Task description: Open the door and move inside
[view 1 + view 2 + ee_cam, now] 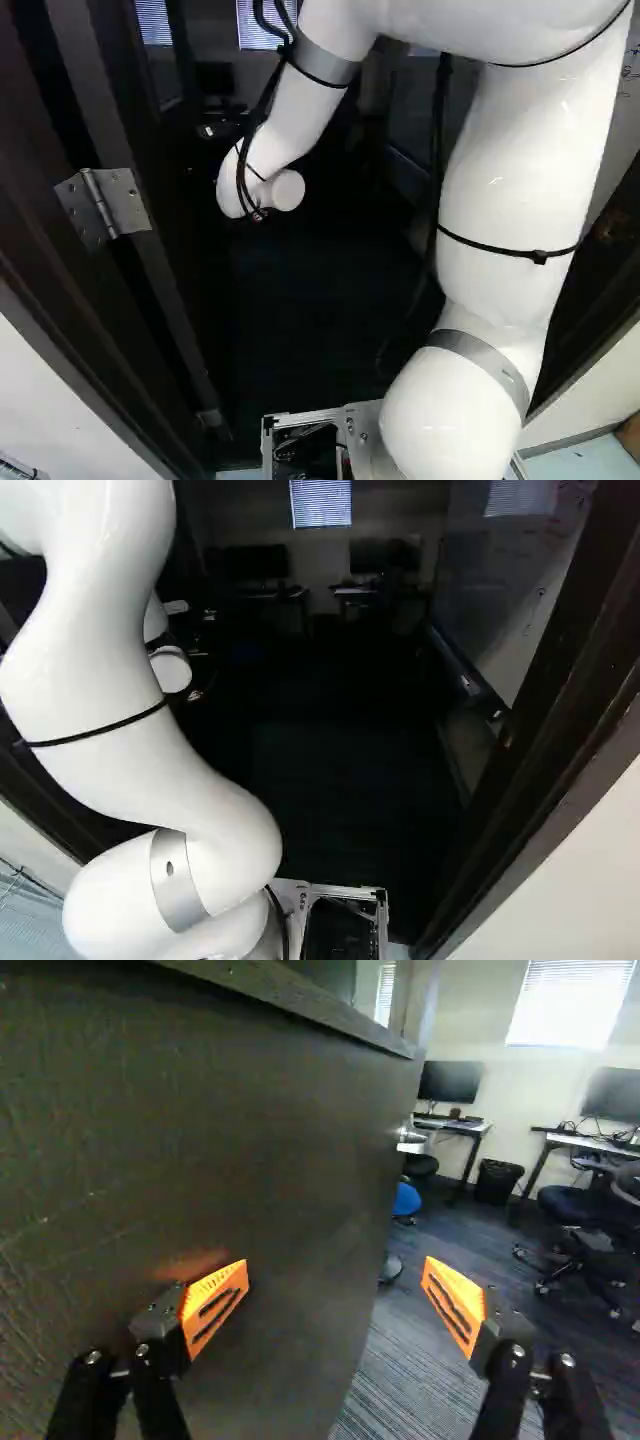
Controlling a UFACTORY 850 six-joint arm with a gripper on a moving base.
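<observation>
Brown door (270,1170), qty. 1: is standing ajar, swung into the rm., its broad face filling the space close beside the claw (337,1270). Long axis is running upright; the leaf's width is stretching fwd. from the claw's near side to the free edge ahead. Lever handle (411,1137), metal: is sitting ahead of the claw, at the far edge of the leaf, well apart from both fingers.

Claw: fingers are standing wide apart, nothing between them; one orange pad (213,1305) is facing across from the door side, the other is hanging over carpet (400,1385) past the free edge. Contact w/ the door: cannot tell.

Arm (510,190), white, qty. 1: is arching up and over from its lowest joint, forearm slanting down to the wrist (250,185) on the hinge side, claw pointing fwd. along the leaf. Hinge (102,206), metal: is showing behind the claw, approx. on the same side as the door.

Remarks (judgement): opening is looking well adv.; next move is probably calling for a sideways push on the leaf, then base driving in. Risk: door swinging back, or arm catching the frame (570,700).
</observation>
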